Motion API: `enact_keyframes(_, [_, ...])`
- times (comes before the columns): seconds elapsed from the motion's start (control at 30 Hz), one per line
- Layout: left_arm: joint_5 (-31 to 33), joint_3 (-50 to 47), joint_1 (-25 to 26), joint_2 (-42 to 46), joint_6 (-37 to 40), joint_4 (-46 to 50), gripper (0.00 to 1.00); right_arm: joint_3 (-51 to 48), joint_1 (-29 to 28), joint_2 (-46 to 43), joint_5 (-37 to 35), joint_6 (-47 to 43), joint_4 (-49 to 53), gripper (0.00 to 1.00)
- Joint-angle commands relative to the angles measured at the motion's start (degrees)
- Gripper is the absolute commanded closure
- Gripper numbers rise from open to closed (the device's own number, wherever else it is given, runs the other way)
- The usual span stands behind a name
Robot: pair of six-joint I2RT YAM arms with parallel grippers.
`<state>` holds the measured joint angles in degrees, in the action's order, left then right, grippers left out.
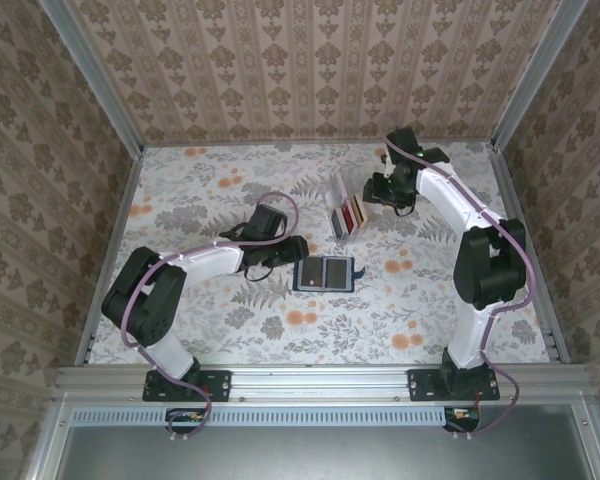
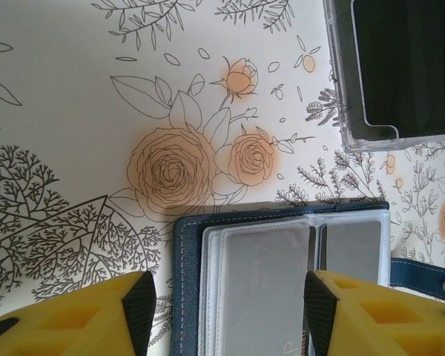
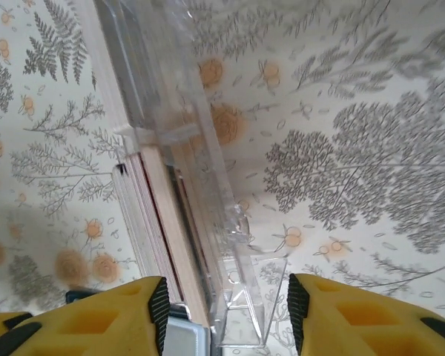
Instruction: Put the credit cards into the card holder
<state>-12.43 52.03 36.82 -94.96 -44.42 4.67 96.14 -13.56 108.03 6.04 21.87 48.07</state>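
Here, open navy card holder (image 2: pixel 274 274) (clear sleeves) — left gripper (image 2: pixel 230 300), right gripper (image 3: pixel 228 308), jaws apart.

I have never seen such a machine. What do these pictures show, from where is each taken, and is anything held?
A left arm and a right arm, both robots, each end in a two-finger gripper. One picture looks down from above and behind them; the other two come from wrist cameras, so the yellow fingers there are each arm's own. On the flowered table lie an open navy card holder and a clear box with cards standing inside. The left gripper is open over the card holder; the right gripper is open astride the box. Nothing seems gripped.
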Motion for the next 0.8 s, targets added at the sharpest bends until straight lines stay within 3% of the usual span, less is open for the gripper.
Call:
enact_keyframes(0.0, [-0.38,1.22,-0.41,1.26,1.80,0.72,0.39,4.92,-4.17,3.30,-14.00,-4.85,7.54,0.55])
enact_keyframes(0.77, [0.34,0.34,-0.87,1.95,1.62,1.37,0.36,14.55,-12.79,14.96,-28.29,-7.81,13.51,0.63])
